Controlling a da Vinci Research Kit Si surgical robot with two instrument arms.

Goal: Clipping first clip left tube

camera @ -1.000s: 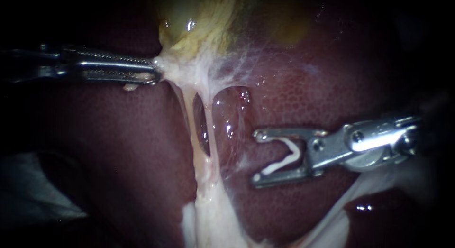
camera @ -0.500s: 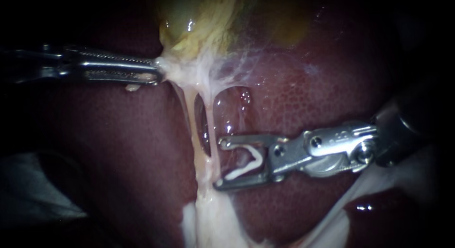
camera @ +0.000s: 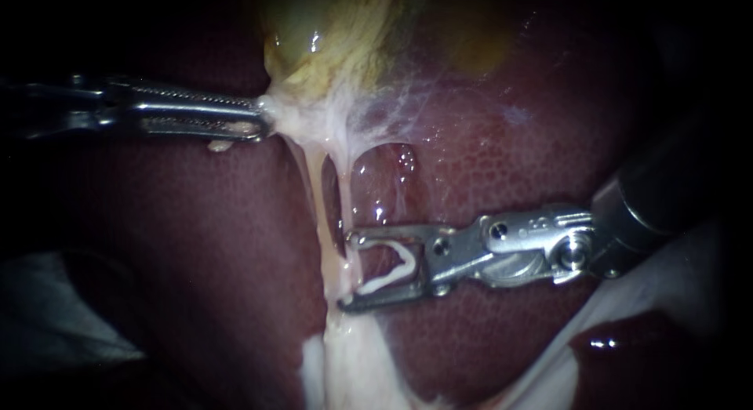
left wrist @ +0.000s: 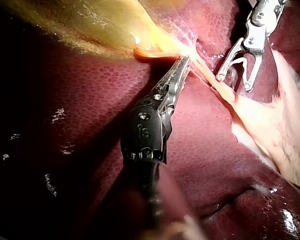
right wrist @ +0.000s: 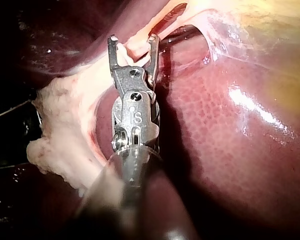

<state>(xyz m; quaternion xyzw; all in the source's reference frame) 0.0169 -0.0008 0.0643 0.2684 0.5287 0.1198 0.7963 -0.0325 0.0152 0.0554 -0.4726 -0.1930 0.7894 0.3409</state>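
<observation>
My left instrument [camera: 263, 118] comes in from the left, its jaws shut on white tissue at the neck of the yellowish gallbladder [camera: 337, 34], holding it taut. Two pale tubes hang down from there: the left tube [camera: 316, 194] and the right tube [camera: 351, 194], which join lower down. My right instrument [camera: 347, 270] has its jaws open with a white clip [camera: 396, 270] seated in them. Its jaw tips reach the tubes where they join. In the right wrist view the open jaws [right wrist: 132, 42] straddle a pale tube [right wrist: 135, 47]. The left wrist view shows both instruments [left wrist: 182, 62] [left wrist: 235, 75].
Dark red liver [camera: 510, 143] lies behind and around the tubes. A mass of white fatty tissue [camera: 353, 363] spreads below where the tubes join. A window of glistening liver [camera: 384, 183] shows right of the tubes. Something pale [camera: 47, 316] lies at the lower left.
My right instrument has moved left across the liver, bringing its open jaws and the clip up to the tubes. My left instrument has kept its hold and place.
</observation>
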